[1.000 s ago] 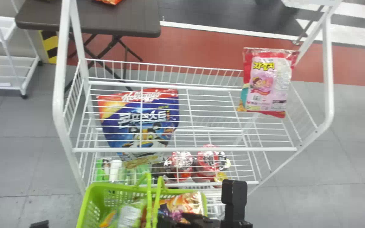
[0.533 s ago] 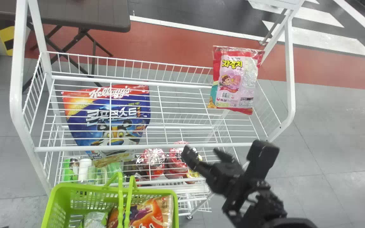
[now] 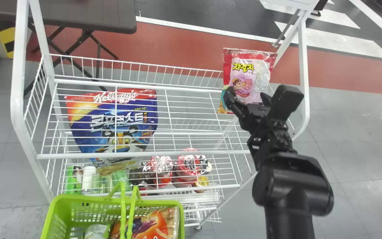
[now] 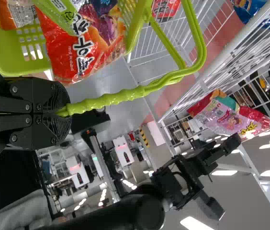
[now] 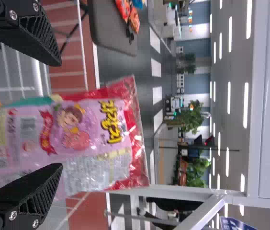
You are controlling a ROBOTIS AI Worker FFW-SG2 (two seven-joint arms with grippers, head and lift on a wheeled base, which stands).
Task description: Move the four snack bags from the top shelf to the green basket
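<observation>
In the head view my right gripper (image 3: 248,97) is in front of the pink-and-red snack bag (image 3: 244,71), which stands at the right end of the top shelf (image 3: 191,122). The right wrist view has my right gripper (image 5: 53,115) open, with the pink bag (image 5: 87,139) between and beyond its fingers. A blue cereal bag (image 3: 118,122) leans at the shelf's left. The green basket (image 3: 58,212) at the bottom left holds an orange-red bag (image 3: 154,225) and others. In the left wrist view my left gripper (image 4: 61,112) is shut on the basket's green handle (image 4: 111,99).
White posts (image 3: 303,73) frame the rack on both sides. A lower shelf (image 3: 211,189) carries round red packages (image 3: 191,166) and a white bottle (image 3: 89,176). Behind the rack stands a dark table (image 3: 88,16).
The head view has shifted, so the rack appears farther left than a second ago. My right arm has come up from the bottom edge to the pink bag.
</observation>
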